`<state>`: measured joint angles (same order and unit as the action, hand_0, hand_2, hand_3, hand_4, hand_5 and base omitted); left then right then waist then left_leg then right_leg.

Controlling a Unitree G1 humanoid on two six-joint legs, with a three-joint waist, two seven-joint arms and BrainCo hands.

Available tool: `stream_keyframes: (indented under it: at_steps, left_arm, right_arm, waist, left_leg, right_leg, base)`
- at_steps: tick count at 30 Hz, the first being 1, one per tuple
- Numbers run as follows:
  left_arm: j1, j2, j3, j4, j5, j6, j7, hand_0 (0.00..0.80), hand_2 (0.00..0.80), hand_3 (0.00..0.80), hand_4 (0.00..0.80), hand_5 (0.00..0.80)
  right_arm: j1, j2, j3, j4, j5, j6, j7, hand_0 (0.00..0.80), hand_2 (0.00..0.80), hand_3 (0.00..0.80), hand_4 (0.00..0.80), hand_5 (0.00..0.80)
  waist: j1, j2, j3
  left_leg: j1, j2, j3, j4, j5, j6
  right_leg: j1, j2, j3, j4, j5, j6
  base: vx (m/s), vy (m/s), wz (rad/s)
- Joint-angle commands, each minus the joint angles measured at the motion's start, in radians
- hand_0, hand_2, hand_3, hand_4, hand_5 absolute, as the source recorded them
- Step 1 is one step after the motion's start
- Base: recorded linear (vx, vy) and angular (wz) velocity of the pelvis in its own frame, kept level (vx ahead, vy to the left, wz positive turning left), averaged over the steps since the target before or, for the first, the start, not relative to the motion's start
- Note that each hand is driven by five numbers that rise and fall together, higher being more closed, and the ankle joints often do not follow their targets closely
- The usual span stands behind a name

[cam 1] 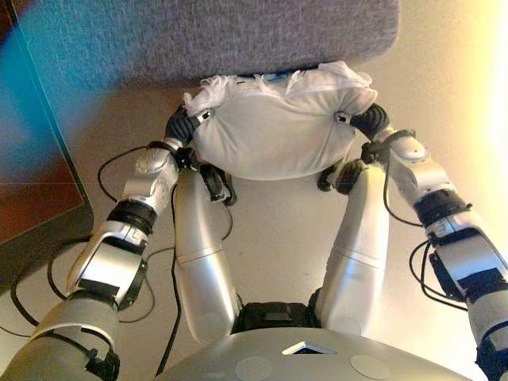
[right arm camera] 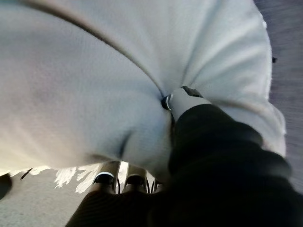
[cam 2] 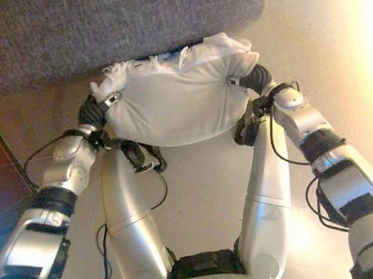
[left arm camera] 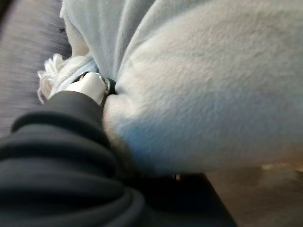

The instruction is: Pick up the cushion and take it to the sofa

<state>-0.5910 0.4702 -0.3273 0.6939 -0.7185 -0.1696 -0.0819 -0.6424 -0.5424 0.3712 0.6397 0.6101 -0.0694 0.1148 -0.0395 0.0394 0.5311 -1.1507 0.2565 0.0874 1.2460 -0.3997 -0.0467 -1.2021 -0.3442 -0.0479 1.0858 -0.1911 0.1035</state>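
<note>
Grey sofa (cam 1: 206, 36) fills the background, its edge touching the white cushion (cam 1: 274, 131) squeezed between left hand (cam 1: 184, 125) and right hand (cam 1: 367, 121), thumbs pinching in; uneven pressure could let it slump floorward.

This looks like a living room in a home. A grey fabric sofa (cam 1: 206, 36) fills the 12 o'clock side of the head views, its woven upholstery plain to see. Below it lies a smooth, pale beige floor (cam 1: 278, 238). At 9 o'clock stands a piece of dark reddish-brown wooden furniture (cam 1: 36, 190). A soft white cushion (cam 1: 274, 131) with a frilled edge suits such a room.
</note>
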Motion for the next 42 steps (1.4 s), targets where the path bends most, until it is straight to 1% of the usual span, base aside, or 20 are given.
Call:
stream_keyframes:
  at_steps: [1,2,4,7,11,12,15,16,17,20,21,22,23,24,26,28,30,33,37,42]
  left_arm:
    - [-0.01,-0.053,0.013,-0.155,0.038,-0.152,0.013,0.8,0.8,0.8,0.8,0.8]
    - [-0.004,-0.054,0.015,-0.162,0.041,-0.154,0.016,0.8,0.8,0.8,0.8,0.8]
    - [0.014,-0.056,0.018,-0.188,0.083,-0.156,0.065,0.8,0.8,0.8,0.8,0.8]
    - [0.073,-0.06,0.034,-0.257,0.091,-0.134,0.086,0.8,0.8,0.8,0.8,0.8]
    - [0.192,-0.08,0.062,-0.356,0.118,-0.133,0.083,0.8,0.8,0.8,0.8,0.8]
    - [0.216,-0.082,0.074,-0.372,0.112,-0.137,0.078,0.8,0.8,0.8,0.8,0.8]
    - [0.271,-0.092,0.108,-0.423,0.091,-0.154,0.106,0.8,0.8,0.8,0.8,0.8]
    - [0.29,-0.094,0.125,-0.441,0.083,-0.155,0.117,0.8,0.8,0.8,0.8,0.8]
    - [0.301,-0.091,0.139,-0.453,0.075,-0.153,0.12,0.8,0.8,0.8,0.8,0.8]
    - [0.324,-0.089,0.166,-0.462,0.071,-0.132,0.124,0.8,0.8,0.8,0.8,0.8]
    - [0.326,-0.094,0.166,-0.463,0.082,-0.114,0.126,0.8,0.8,0.8,0.8,0.8]
    - [0.326,-0.097,0.164,-0.462,0.088,-0.108,0.126,0.8,0.8,0.8,0.8,0.8]
    - [0.321,-0.107,0.157,-0.454,0.101,-0.093,0.113,0.8,0.8,0.8,0.8,0.8]
    - [0.319,-0.114,0.15,-0.447,0.108,-0.081,0.101,0.8,0.8,0.8,0.8,0.8]
    - [0.346,-0.12,0.153,-0.45,0.094,-0.066,0.084,0.8,0.8,0.8,0.8,0.8]
    - [0.383,-0.117,0.166,-0.473,0.099,-0.034,0.088,0.8,0.8,0.8,0.8,0.8]
    - [0.402,-0.109,0.179,-0.489,0.122,-0.004,0.087,0.8,0.8,0.8,0.8,0.8]
    - [0.426,-0.1,0.198,-0.516,0.142,0.029,0.101,0.8,0.8,0.8,0.8,0.8]
    - [0.434,-0.092,0.225,-0.522,0.137,0.055,0.107,0.8,0.8,0.8,0.8,0.8]
    - [0.42,-0.092,0.243,-0.501,0.144,0.056,0.099,0.8,0.8,0.8,0.8,0.8]
  right_arm:
    - [0.019,0.048,-0.048,-0.173,0.024,-0.16,0.004,0.8,0.8,0.8,0.8,0.8]
    - [0.04,0.054,-0.054,-0.185,0.018,-0.175,-0.002,0.8,0.8,0.8,0.8,0.8]
    - [0.101,0.077,-0.068,-0.225,-0.01,-0.21,-0.035,0.8,0.8,0.8,0.8,0.8]
    - [0.189,0.087,-0.095,-0.302,-0.042,-0.212,-0.055,0.8,0.8,0.8,0.8,0.8]
    - [0.293,0.112,-0.135,-0.367,-0.047,-0.205,-0.049,0.8,0.8,0.8,0.8,0.8]
    - [0.309,0.114,-0.145,-0.382,-0.045,-0.193,-0.042,0.8,0.8,0.8,0.8,0.8]
    - [0.317,0.113,-0.153,-0.4,-0.07,-0.121,-0.029,0.8,0.8,0.8,0.8,0.8]
    - [0.31,0.112,-0.149,-0.401,-0.064,-0.096,-0.031,0.8,0.8,0.8,0.8,0.8]
    - [0.307,0.116,-0.148,-0.404,-0.049,-0.082,-0.032,0.8,0.8,0.8,0.8,0.8]
    - [0.351,0.136,-0.163,-0.433,0.01,-0.084,-0.016,0.8,0.8,0.8,0.8,0.8]
    - [0.384,0.149,-0.174,-0.443,0.022,-0.099,-0.013,0.8,0.8,0.8,0.8,0.8]
    - [0.401,0.155,-0.179,-0.449,0.027,-0.107,-0.012,0.8,0.8,0.8,0.8,0.8]
    - [0.439,0.164,-0.19,-0.465,0.037,-0.126,-0.014,0.8,0.8,0.8,0.8,0.8]
    - [0.465,0.169,-0.195,-0.477,0.047,-0.139,-0.015,0.8,0.8,0.8,0.8,0.8]
    - [0.5,0.183,-0.199,-0.488,0.047,-0.145,-0.005,0.8,0.8,0.8,0.8,0.8]
    - [0.526,0.202,-0.2,-0.503,0.061,-0.1,-0.008,0.8,0.8,0.8,0.8,0.8]
    - [0.539,0.216,-0.195,-0.492,0.055,-0.058,-0.018,0.8,0.8,0.8,0.8,0.8]
    - [0.534,0.212,-0.191,-0.476,0.037,-0.048,-0.022,0.8,0.8,0.8,0.8,0.8]
    - [0.506,0.208,-0.195,-0.495,0.086,-0.032,-0.008,0.8,0.8,0.8,0.8,0.8]
    - [0.468,0.223,-0.194,-0.46,0.057,-0.006,-0.012,0.8,0.8,0.8,0.8,0.8]
  waist:
    - [0.01,0.008,-0.016]
    - [0.009,0.006,-0.019]
    - [0.012,-0.002,-0.031]
    - [0.022,-0.021,-0.063]
    - [0.038,-0.043,-0.108]
    - [0.039,-0.052,-0.119]
    - [0.062,-0.073,-0.144]
    - [0.076,-0.081,-0.154]
    - [0.084,-0.086,-0.164]
    - [0.079,-0.089,-0.206]
    - [0.07,-0.085,-0.222]
    - [0.064,-0.083,-0.228]
    - [0.05,-0.081,-0.246]
    - [0.043,-0.079,-0.265]
    - [0.043,-0.072,-0.307]
    - [0.044,-0.065,-0.354]
    - [0.043,-0.065,-0.402]
    - [0.044,-0.067,-0.45]
    - [0.045,-0.077,-0.485]
    - [0.048,-0.08,-0.512]
  left_leg:
    - [0.16,0.007,0.003,-0.282,0.157,-0.055]
    - [0.184,0.009,0.009,-0.322,0.174,-0.055]
    - [0.254,-0.008,0.003,-0.417,0.213,-0.052]
    - [0.372,-0.033,-0.025,-0.558,0.269,-0.053]
    - [0.514,-0.076,-0.064,-0.686,0.302,-0.05]
    - [0.529,-0.092,-0.073,-0.715,0.332,-0.043]
    - [0.574,-0.175,-0.142,-0.696,0.295,-0.031]
    - [0.599,-0.203,-0.16,-0.704,0.282,-0.019]
    - [0.627,-0.207,-0.162,-0.733,0.283,-0.01]
    - [0.722,-0.185,-0.106,-0.802,0.295,-0.003]
    - [0.759,-0.172,-0.061,-0.843,0.312,-0.003]
    - [0.779,-0.166,-0.037,-0.863,0.321,-0.004]
    - [0.822,-0.155,0.021,-0.903,0.34,-0.007]
    - [0.859,-0.161,0.034,-0.932,0.349,-0.007]
    - [0.939,-0.187,0.021,-1.022,0.364,0.003]
    - [1.014,-0.198,0.028,-1.111,0.382,0.009]
    - [1.068,-0.193,0.048,-1.186,0.4,0.011]
    - [1.138,-0.193,0.07,-1.261,0.413,0.013]
    - [1.182,-0.212,0.097,-1.261,0.387,0.021]
    - [1.216,-0.235,0.13,-1.224,0.341,0.039]
  right_leg:
    - [0.188,-0.007,0.01,-0.126,0.052,0.014]
    - [0.214,-0.01,0.0,-0.152,0.057,0.015]
    - [0.285,-0.016,-0.021,-0.23,0.076,0.021]
    - [0.402,-0.013,-0.051,-0.368,0.112,0.027]
    - [0.551,0.028,-0.066,-0.539,0.144,0.034]
    - [0.573,0.039,-0.067,-0.592,0.179,0.028]
    - [0.638,0.076,-0.041,-0.674,0.197,0.031]
    - [0.66,0.087,-0.034,-0.693,0.202,0.033]
    - [0.682,0.093,-0.033,-0.707,0.202,0.035]
    - [0.78,0.1,-0.062,-0.759,0.203,0.035]
    - [0.823,0.098,-0.088,-0.783,0.205,0.035]
    - [0.846,0.097,-0.103,-0.796,0.207,0.035]
    - [0.899,0.093,-0.139,-0.826,0.209,0.035]
    - [0.944,0.092,-0.156,-0.856,0.213,0.035]
    - [1.01,0.098,-0.159,-0.902,0.216,0.041]
    - [1.064,0.113,-0.147,-0.949,0.221,0.051]
    - [1.103,0.13,-0.146,-0.987,0.227,0.051]
    - [1.162,0.154,-0.14,-1.047,0.233,0.042]
    - [1.206,0.157,-0.135,-1.087,0.243,0.044]
    - [1.236,0.137,-0.139,-1.092,0.253,0.054]
  base:
    - [0.027,-0.143,-0.03]
    - [0.038,-0.194,0.04]
    - [0.064,-0.186,0.26]
    - [0.123,-0.099,0.38]
    - [0.142,-0.053,0.04]
    - [0.061,-0.001,-0.36]
    - [0.096,0.056,-0.6]
    - [0.138,0.059,-0.6]
    - [0.166,0.04,-0.66]
    - [0.172,-0.005,-0.42]
    - [0.126,-0.034,-0.06]
    - [0.162,-0.059,0.09]
    - [0.173,-0.043,0.47]
    - [0.186,-0.018,0.86]
    - [0.235,0.096,0.73]
    - [0.235,0.125,0.07]
    - [0.183,0.092,-0.01]
    - [0.159,0.087,-0.2]
    - [0.099,0.087,-0.14]
    - [0.099,0.117,-0.18]
